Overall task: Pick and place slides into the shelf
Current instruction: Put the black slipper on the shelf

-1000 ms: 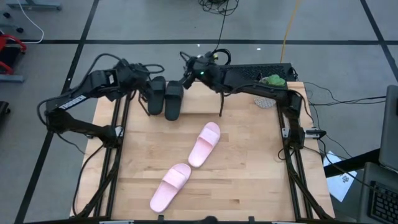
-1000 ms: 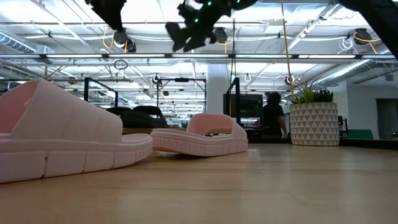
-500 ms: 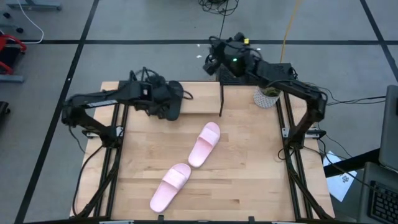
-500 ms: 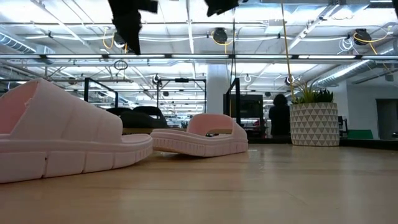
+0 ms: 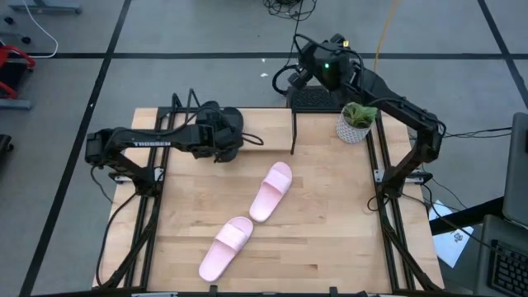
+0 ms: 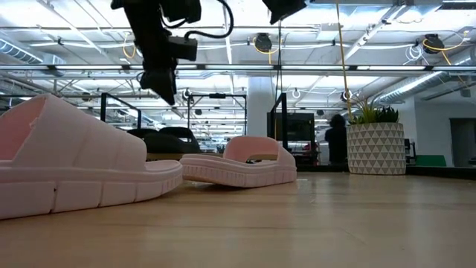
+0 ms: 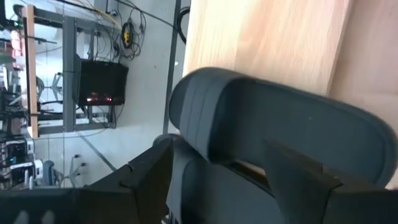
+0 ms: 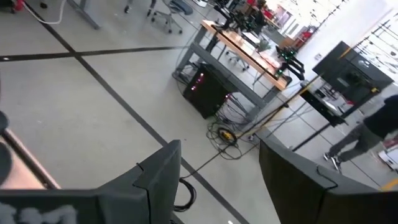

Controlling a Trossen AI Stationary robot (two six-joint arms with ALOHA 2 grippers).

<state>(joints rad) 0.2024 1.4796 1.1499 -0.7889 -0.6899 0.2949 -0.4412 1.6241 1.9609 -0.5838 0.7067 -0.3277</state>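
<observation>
Hovering over black slides [image 5: 224,139], left tool [image 5: 221,136] apart, right tool [image 5: 287,80] apart, potted plant [image 5: 357,120] beside shelf [image 5: 268,136]

Even, bright overhead light on the table [image 5: 330,214]; shadows beneath the pink slides [image 5: 271,191] short and soft. Low view backlit by rows of ceiling tube lights [image 6: 372,45], glaring white, so the arms overhead read as silhouettes; nearest pink slide [image 6: 74,167] soft-focused. Left wrist view blurred close up on a black slide [image 7: 273,137].
</observation>
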